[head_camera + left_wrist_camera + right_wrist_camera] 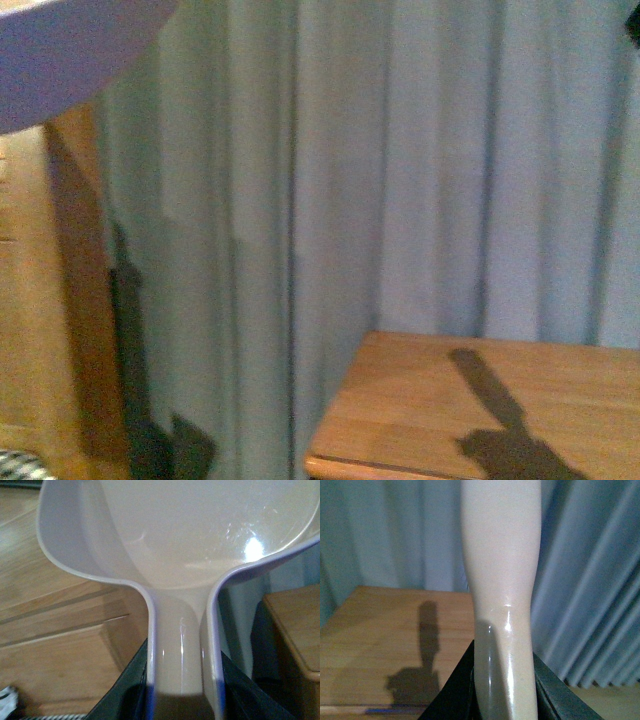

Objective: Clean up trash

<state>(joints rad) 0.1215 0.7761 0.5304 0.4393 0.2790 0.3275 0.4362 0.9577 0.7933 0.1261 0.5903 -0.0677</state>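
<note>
The pale lilac dustpan (200,525) fills the left wrist view, and my left gripper (182,690) is shut on its handle, a black finger (125,690) on each side. The pan's hollow shows no scrap in it. Its edge also shows at the top left of the front view as a pale curved shape (60,50). My right gripper (505,680) is shut on the cream brush handle (502,580), which stands straight up between the fingers; the bristles are out of view. The trash is out of view.
A grey-blue curtain (400,170) hangs across the back. A wooden table (560,390) sits low at the right, with shadows on its top (385,630). Wooden boards (50,630) stand behind the dustpan. A corner of the patterned pillow (18,465) peeks in.
</note>
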